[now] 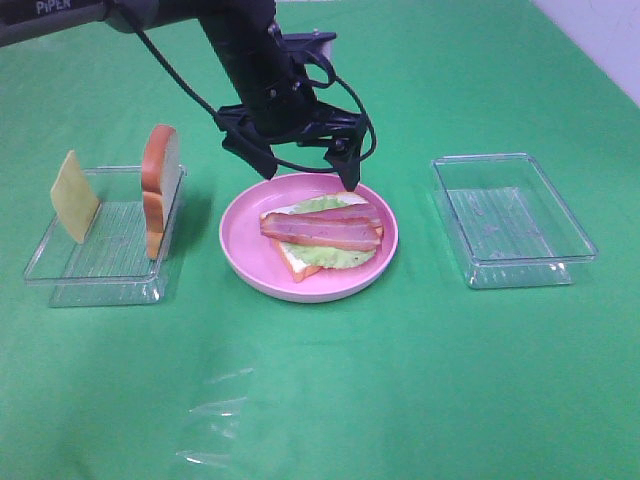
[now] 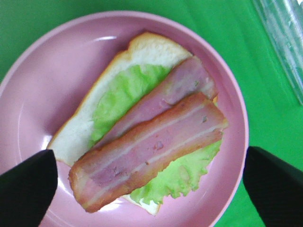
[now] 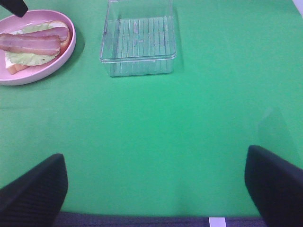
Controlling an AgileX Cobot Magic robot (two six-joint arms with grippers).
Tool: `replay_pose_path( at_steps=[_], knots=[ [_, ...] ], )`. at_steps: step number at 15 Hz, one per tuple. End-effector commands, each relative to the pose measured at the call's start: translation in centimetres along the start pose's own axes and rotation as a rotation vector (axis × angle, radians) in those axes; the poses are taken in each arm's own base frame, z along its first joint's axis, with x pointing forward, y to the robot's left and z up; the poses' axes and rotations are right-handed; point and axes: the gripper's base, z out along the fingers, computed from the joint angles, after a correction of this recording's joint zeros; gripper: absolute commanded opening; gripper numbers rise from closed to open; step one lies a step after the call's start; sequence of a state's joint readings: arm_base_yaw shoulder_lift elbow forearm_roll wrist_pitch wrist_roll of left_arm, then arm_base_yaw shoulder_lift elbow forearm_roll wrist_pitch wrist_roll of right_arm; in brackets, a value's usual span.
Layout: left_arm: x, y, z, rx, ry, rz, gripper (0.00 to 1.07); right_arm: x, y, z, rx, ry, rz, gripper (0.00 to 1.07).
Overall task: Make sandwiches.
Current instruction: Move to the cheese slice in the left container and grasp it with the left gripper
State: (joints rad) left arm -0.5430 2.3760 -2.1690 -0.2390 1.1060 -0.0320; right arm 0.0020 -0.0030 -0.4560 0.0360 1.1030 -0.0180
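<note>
On the round pink plate (image 1: 236, 238) lies the open sandwich (image 1: 322, 232): a white bread slice (image 2: 147, 47), a green lettuce leaf (image 2: 120, 92) and two reddish bacon strips (image 2: 151, 146) on top. My left gripper (image 1: 308, 172) hangs open just above the plate's far side, and nothing is between its fingers (image 2: 26, 184). A second bread slice (image 1: 160, 190) and a yellow cheese square (image 1: 75, 196) stand on edge in the left clear tray (image 1: 100, 270). My right gripper (image 3: 154, 189) is open over bare green cloth, well away from the plate (image 3: 52, 66).
An empty clear tray (image 1: 512, 222) sits to the right of the plate, seen also as the tray (image 3: 137, 42) in the right wrist view. Green cloth covers the table. A faint shiny patch (image 1: 215, 425) lies near the front edge.
</note>
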Motion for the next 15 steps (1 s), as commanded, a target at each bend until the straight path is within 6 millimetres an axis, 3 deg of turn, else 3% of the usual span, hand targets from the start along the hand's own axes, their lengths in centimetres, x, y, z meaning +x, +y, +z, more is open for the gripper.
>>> replay_pose_path(
  at_steps=[1,6,7,10,13,14,15],
  knots=[
    [-0.5,-0.5,-1.4,0.000,-0.009,0.016,1.01,0.3,0.0,-0.2,0.000,-0.034,-0.015,0.96],
    [-1.2,-0.2,-5.5,-0.118,-0.043,0.042,1.01,0.3,0.0,-0.2,0.000,-0.034,-0.015,0.96],
    [-1.1,1.6,-9.0,-0.236,-0.064,0.012,1.01,0.3,0.0,-0.2,0.000,-0.034,-0.015,0.96],
    [-0.9,5.5,-15.8,-0.231,-0.167,-0.113,1.01,0.3,0.0,-0.2,0.000,-0.034,-0.015,0.96],
    [0.5,9.1,-20.5,-0.237,-0.228,-0.213,1.01,0.3,0.0,-0.2,0.000,-0.034,-0.015,0.96],
    [2.2,11.6,-22.1,-0.256,-0.217,-0.281,1.01,0.3,0.0,-0.2,0.000,-0.034,-0.015,0.96],
    [3.2,12.6,-22.0,-0.268,-0.183,-0.305,1.01,0.3,0.0,-0.2,0.000,-0.034,-0.015,0.96]
  ],
)
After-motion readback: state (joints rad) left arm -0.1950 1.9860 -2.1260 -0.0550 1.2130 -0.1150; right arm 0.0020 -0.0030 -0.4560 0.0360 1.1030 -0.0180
